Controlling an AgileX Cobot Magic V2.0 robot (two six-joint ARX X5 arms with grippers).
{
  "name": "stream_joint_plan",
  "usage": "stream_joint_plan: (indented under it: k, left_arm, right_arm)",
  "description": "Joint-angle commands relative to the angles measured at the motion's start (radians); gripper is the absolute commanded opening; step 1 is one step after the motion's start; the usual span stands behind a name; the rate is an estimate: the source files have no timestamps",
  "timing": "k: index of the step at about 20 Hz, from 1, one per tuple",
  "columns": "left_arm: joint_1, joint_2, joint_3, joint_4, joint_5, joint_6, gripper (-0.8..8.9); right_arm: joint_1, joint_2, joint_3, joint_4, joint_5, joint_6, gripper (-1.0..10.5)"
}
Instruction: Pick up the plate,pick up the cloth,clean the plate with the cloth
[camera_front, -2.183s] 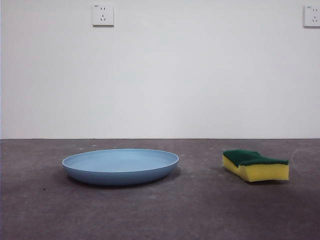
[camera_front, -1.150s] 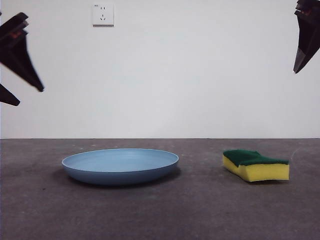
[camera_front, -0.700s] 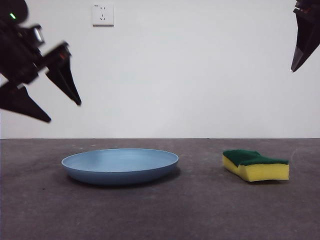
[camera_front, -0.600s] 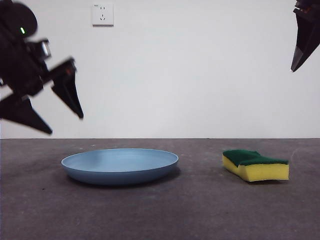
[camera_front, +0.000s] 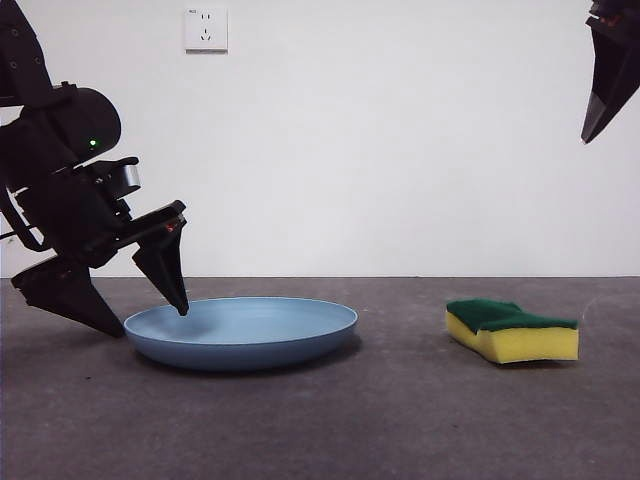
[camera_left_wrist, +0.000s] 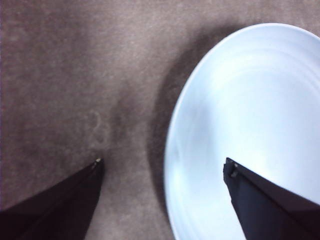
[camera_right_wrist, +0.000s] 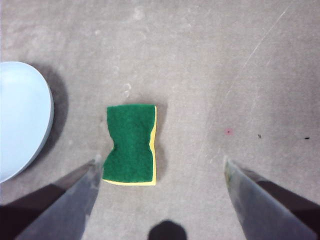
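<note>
Left gripper (camera_front: 125, 315): low at the left edge of the plate (camera_front: 240, 332), 2 jaws spread wide and straddling its rim, 1 tip over the blue inside, the other outside, down by the grey table (camera_front: 380, 420); whether either tip touches cannot be told. Plate: light blue, shallow, flat on the table, left of centre. Cloth (camera_front: 511, 331): yellow block with its green layer up, lying on the table well right of the plate, beneath the right gripper (camera_right_wrist: 160, 162), which hangs high with jaws spread and nothing between them.
</note>
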Motion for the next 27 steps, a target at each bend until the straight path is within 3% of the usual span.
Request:
stream_joint_plan:
  k: [1,3,4,9,14,20,27]
  left_arm:
    - [-0.021,0.042,-0.010,-0.010,0.001,0.011,1.82]
    - [-0.031,0.042,-0.010,-0.009,0.000,0.050,0.18]
    - [-0.036,0.042,-0.010,-0.010,-0.001,0.059,-0.13]
    - [-0.036,0.042,0.004,-0.011,-0.028,0.107,-0.09]
    - [-0.037,-0.022,0.108,-0.126,-0.026,0.108,-0.09]
    - [-0.037,-0.150,0.281,-0.293,-0.026,0.136,-0.09]
    - [-0.060,-0.228,0.332,-0.352,-0.026,0.137,-0.09]
  right_arm:
    - [0.001,0.001,0.001,0.020,-0.002,0.017,4.1]
    - [0.001,0.001,0.001,0.022,-0.002,0.017,4.1]
    - [0.002,0.001,0.001,0.023,-0.002,0.017,4.1]
    - [0.016,0.002,0.001,0.024,-0.002,0.012,4.0]
    - [0.071,0.067,0.043,0.025,-0.001,-0.033,3.4]
    - [0.163,0.290,0.180,0.016,0.012,-0.054,3.4]
    - [0.244,0.546,0.222,0.016,0.110,-0.075,3.4]
